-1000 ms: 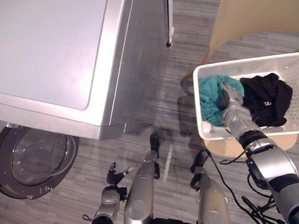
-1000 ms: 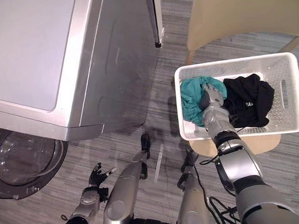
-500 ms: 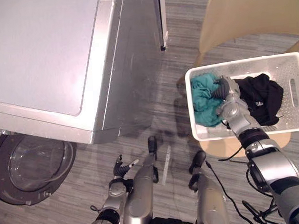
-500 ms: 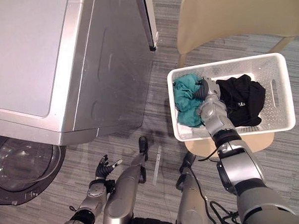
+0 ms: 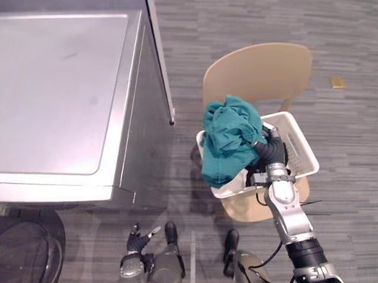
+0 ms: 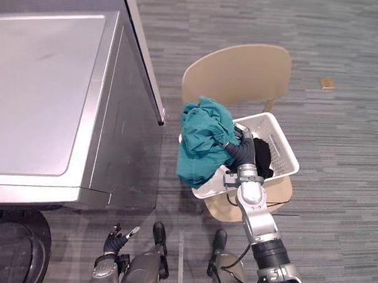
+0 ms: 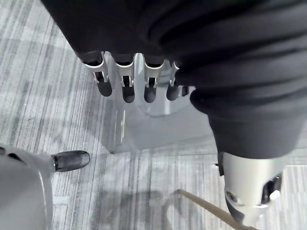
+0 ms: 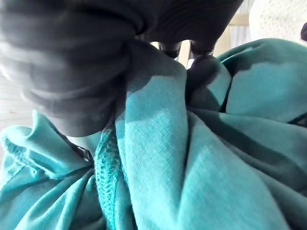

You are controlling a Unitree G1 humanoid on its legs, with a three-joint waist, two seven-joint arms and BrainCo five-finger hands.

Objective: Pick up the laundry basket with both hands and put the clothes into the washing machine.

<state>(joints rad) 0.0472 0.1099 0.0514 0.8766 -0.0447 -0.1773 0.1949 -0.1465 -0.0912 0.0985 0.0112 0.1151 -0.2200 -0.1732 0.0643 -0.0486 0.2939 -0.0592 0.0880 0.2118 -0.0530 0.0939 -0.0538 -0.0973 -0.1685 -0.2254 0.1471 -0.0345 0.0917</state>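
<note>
- Above the white perforated plastic laundry basket (image 5: pixel 301 150) on the tan wooden chair (image 5: pixel 261 69): right hand (image 5: pixel 269 152) curled tight into crumpled teal cloth garment (image 5: pixel 226 140), held up.
- Left hand (image 5: pixel 136 239) low by the floor, fingers loosely spread, empty.

laundry basket (image 5: pixel 299 150): left half is under the teal garment (image 5: pixel 226 140), bottom hidden
black garment (image 6: pixel 262 157): just a sliver past the right hand (image 6: pixel 240 153), kind unclear
right hand: fingers curled into the teal garment, tips mostly sunk in its folds; cover blurred in the wrist view
chair (image 5: pixel 258 72): seat almost all under the basket
washing machine (image 5: pixel 55 103): cut by the left edge, front hidden below its top
door (image 5: pixel 18 262): cut off at the bottom-left corner
tan scrap (image 5: pixel 337 82): on the floor, too small to tell
</note>
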